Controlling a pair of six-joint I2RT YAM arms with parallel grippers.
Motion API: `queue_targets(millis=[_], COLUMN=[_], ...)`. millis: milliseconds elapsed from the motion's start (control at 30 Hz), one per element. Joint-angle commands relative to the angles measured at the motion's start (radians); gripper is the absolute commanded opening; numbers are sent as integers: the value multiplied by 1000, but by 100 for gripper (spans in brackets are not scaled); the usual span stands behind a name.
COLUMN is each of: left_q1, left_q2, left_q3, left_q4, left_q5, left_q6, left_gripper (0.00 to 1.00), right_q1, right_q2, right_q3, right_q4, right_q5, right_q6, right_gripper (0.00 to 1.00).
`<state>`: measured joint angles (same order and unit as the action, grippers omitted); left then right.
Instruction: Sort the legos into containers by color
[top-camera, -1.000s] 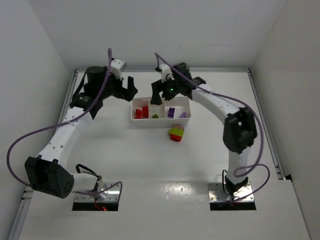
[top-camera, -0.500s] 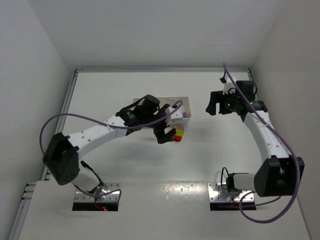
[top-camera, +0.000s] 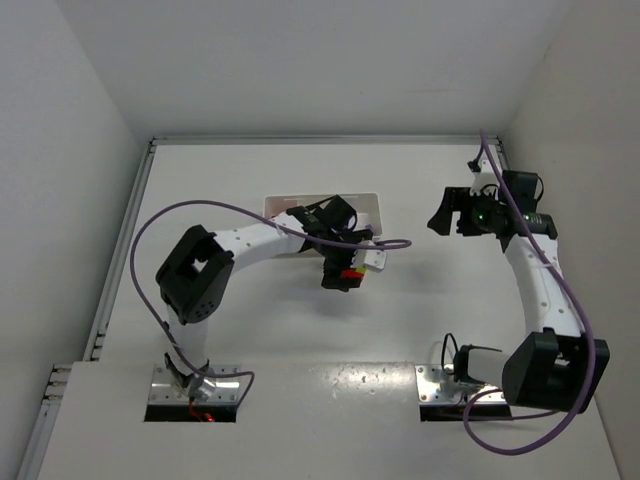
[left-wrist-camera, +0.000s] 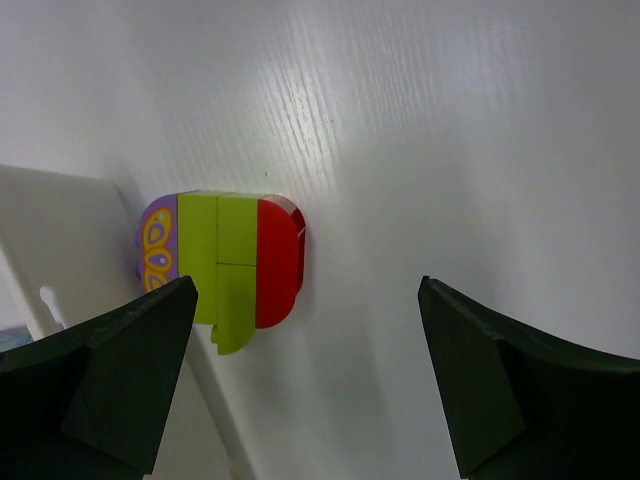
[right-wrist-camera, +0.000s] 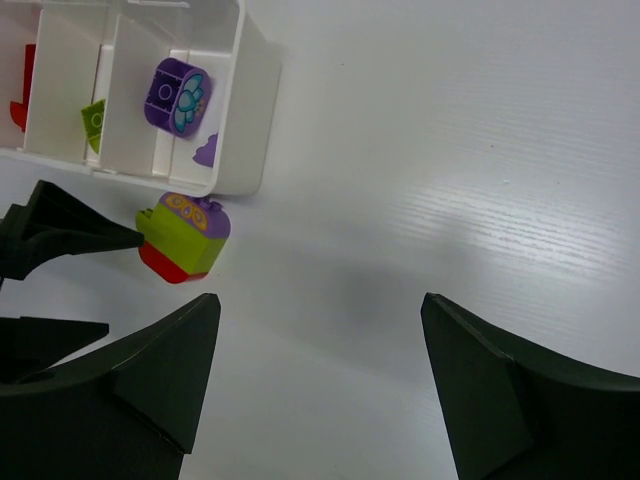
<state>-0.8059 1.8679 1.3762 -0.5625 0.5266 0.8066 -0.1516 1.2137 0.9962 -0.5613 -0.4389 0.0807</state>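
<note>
A striped lego clump (left-wrist-camera: 225, 265) of purple, yellow-green and red bricks lies on the table against the white tray's near wall (left-wrist-camera: 60, 230). It also shows in the top view (top-camera: 351, 273) and the right wrist view (right-wrist-camera: 183, 240). My left gripper (left-wrist-camera: 307, 288) is open just above it, with the clump near the left finger (left-wrist-camera: 130, 370). In the top view the left gripper (top-camera: 340, 270) hides part of the clump. My right gripper (right-wrist-camera: 320, 300) is open and empty, off to the right (top-camera: 446, 214). The tray (right-wrist-camera: 250, 100) holds purple bricks (right-wrist-camera: 178, 95), a green one (right-wrist-camera: 95, 115) and a red one (right-wrist-camera: 20, 100) in separate compartments.
The left arm lies across the tray (top-camera: 285, 201) and hides most of it in the top view. The left fingers (right-wrist-camera: 60, 230) show dark at the left of the right wrist view. White walls enclose the table.
The left arm has swung from the tray's left side across it, bringing its open gripper over the clump. The right arm has pulled away from the tray to the right.
</note>
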Motion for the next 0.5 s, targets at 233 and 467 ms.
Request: queue_targets(millis=[233, 467], left_q1=[-6, 4], left_q2=[109, 138], left_q3=[92, 104], left_q4=[38, 92], left_q5=[29, -14], left_q6=[117, 117], left_gripper=[99, 99], right_q1=[-69, -89], right_q2=[-39, -39], right_q3=[-25, -25], right_q4=[-2, -2], right_q5=[-80, -119], right_q6=[27, 36], right_gripper=[84, 87])
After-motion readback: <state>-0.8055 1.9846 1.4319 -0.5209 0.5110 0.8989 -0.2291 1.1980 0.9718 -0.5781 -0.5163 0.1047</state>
